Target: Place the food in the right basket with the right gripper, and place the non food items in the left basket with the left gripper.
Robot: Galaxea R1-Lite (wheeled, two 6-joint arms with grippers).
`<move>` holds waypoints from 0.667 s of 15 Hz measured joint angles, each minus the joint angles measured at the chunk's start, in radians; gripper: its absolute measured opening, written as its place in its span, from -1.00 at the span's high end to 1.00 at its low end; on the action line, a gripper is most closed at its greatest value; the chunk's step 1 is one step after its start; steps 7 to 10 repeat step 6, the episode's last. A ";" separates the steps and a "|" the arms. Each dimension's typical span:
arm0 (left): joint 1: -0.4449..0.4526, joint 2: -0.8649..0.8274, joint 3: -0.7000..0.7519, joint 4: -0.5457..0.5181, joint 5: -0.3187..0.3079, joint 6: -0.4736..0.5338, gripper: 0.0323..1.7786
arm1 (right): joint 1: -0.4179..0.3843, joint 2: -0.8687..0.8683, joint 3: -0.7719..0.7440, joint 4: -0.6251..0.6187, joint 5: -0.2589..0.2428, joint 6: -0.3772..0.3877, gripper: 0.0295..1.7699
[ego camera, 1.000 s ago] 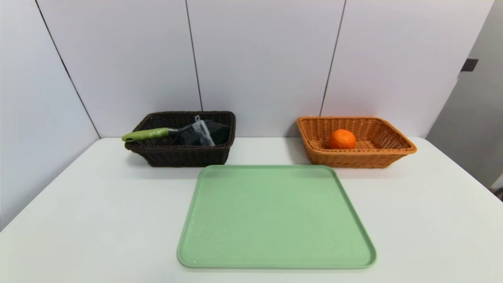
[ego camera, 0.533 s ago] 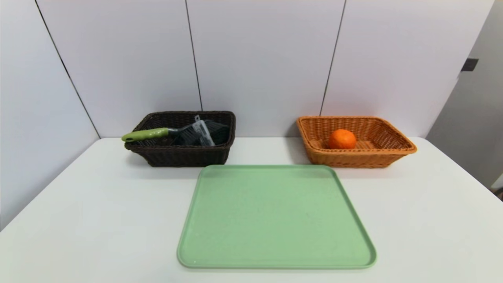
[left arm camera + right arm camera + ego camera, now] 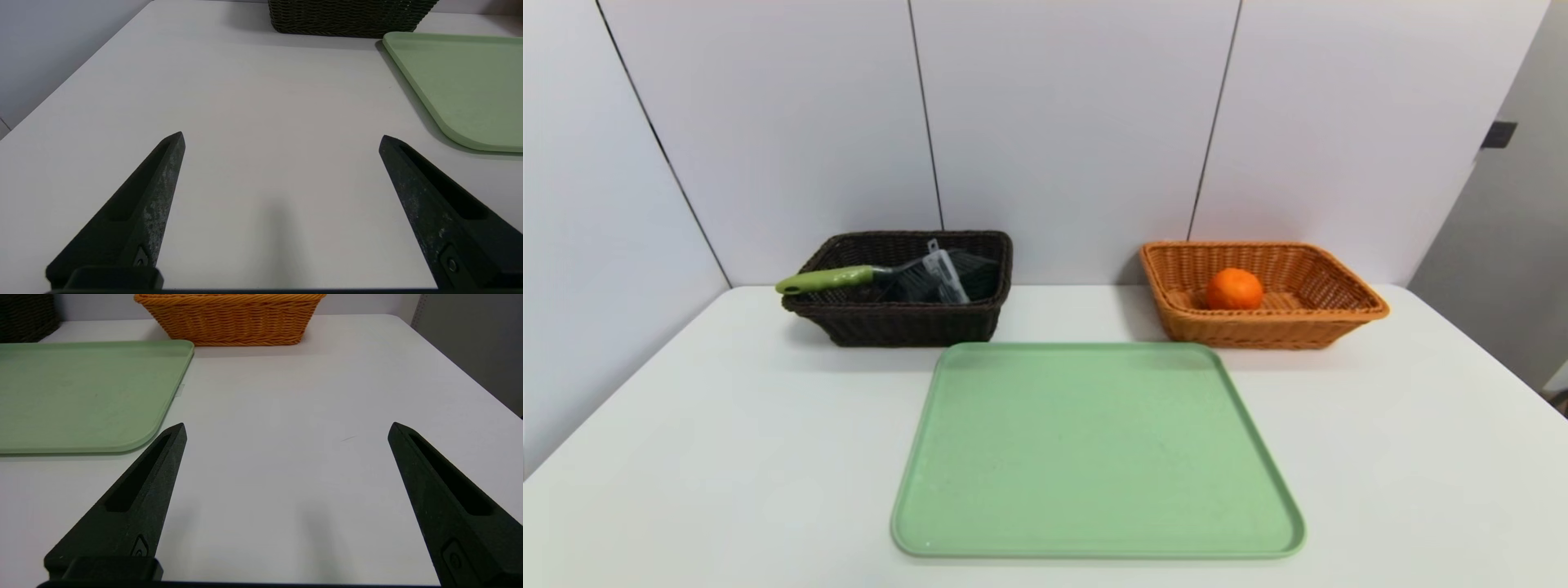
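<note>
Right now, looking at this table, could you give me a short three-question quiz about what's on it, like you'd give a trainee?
1. True or false: the green tray has an item lying on it.
2. Which basket holds the orange? A) the dark basket B) the orange basket
3. Fill in: the brush lies in the dark basket with its green handle sticking out over the ____.

Key
1. False: the tray is bare.
2. B.
3. Rim. The left gripper and right gripper both hang open over the table, holding nothing.
</note>
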 joint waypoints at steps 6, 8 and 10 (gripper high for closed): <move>0.000 0.000 0.000 0.000 0.000 0.000 -0.90 | 0.000 0.000 0.000 0.000 0.000 0.011 -0.92; 0.000 0.000 0.000 0.000 0.000 0.000 -0.90 | 0.000 0.000 0.000 0.000 0.000 0.011 -0.92; 0.000 0.000 0.000 0.000 0.000 0.000 -0.90 | 0.000 0.000 0.000 0.000 0.000 0.011 -0.92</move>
